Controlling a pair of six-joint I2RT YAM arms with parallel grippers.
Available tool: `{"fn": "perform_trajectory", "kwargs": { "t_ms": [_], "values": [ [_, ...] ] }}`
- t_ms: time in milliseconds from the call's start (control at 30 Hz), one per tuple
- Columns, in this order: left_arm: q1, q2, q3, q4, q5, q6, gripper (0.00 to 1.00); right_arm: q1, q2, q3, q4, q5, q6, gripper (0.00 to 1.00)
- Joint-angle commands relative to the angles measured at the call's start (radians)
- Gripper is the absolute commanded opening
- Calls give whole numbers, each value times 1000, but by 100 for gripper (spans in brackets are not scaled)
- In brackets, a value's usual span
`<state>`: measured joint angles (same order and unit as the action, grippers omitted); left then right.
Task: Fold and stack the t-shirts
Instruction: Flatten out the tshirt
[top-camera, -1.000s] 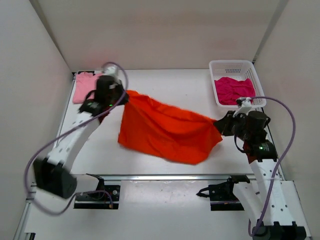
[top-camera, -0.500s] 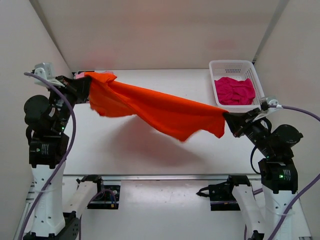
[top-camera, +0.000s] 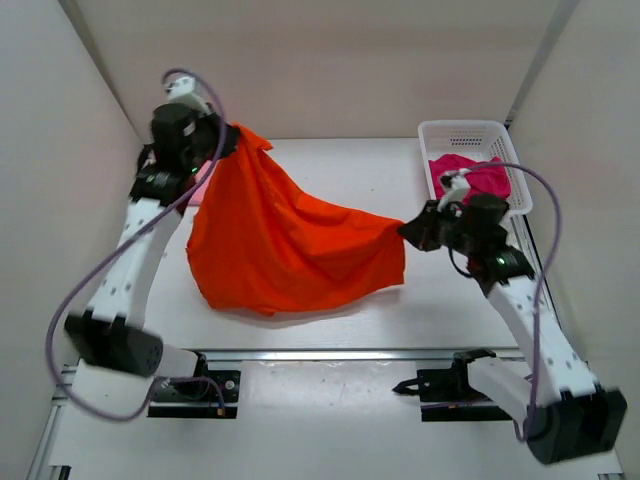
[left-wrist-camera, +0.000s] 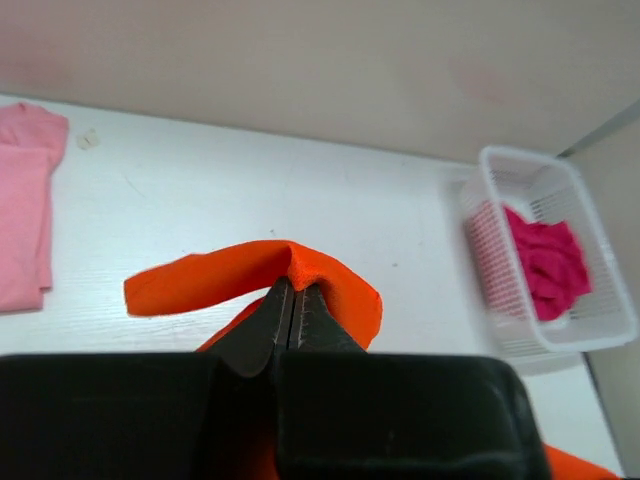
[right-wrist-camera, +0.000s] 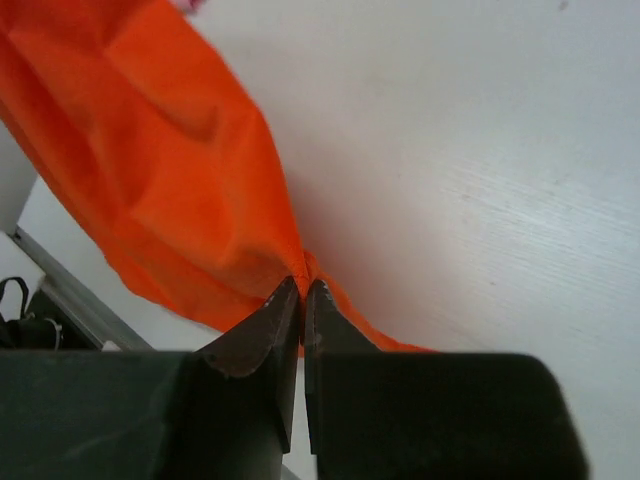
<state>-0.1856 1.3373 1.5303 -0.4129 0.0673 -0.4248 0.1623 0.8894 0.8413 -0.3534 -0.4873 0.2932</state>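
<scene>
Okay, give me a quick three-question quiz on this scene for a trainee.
1. True or false: the left end effector and the right end effector are both shut on the orange shirt.
2. Where is the magenta shirt? A draped over an arm; B in the white basket; C on the floor.
3. Fill in: the pink shirt lies on the robot's ____ side of the table.
Key: 1 true; 2 B; 3 left.

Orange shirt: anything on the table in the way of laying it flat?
Nothing visible. Left gripper and right gripper pinch the orange shirt; visible table near it is bare. Pink shirt sits far left, basket far right.
</scene>
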Motion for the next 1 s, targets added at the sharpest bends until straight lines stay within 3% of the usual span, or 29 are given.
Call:
{"fn": "perform_trajectory", "kwargs": {
  "t_ms": [0, 167, 200, 233, 300, 367, 433, 533, 600, 700, 800, 967],
  "values": [
    [-44, 256, 95, 2, -119, 57, 0, 25, 202, -1, 192, 52, 21, 0],
    [-32, 630, 385, -73, -70, 50, 0, 5, 507, 167, 180, 146, 4, 0],
    [-44, 713, 431, -85, -89, 63, 9, -1, 569, 223, 163, 159, -18, 0],
    [-54, 750, 520, -114, -93, 73, 31, -15, 632, 252, 148, 162, -26, 0],
    [-69, 870, 651, -168, -77, 89, 53, -36, 709, 375, 95, 153, -31, 6],
    [-71, 916, 796, -243, -70, 90, 61, -52, 743, 418, 64, 122, -22, 34],
    [-75, 901, 806, -268, -49, 100, 69, -38, 721, 424, 70, 148, -25, 41],
    [-66, 692, 564, -224, -29, 110, 72, -4, 642, 369, 76, 214, -37, 50],
    [-57, 519, 217, -103, -17, 78, 72, 6, 603, 326, 53, 225, -32, 51],
    [-22, 247, -164, 11, -6, 2, 73, 35, 519, 241, 18, 269, -42, 50],
    [18, 94, -333, -25, -24, 3, 73, 66, 418, 123, 17, 318, -31, 50],
    [52, 60, -354, -187, -119, 82, 74, 75, 289, -40, 37, 303, 3, 48]
  ]
}}
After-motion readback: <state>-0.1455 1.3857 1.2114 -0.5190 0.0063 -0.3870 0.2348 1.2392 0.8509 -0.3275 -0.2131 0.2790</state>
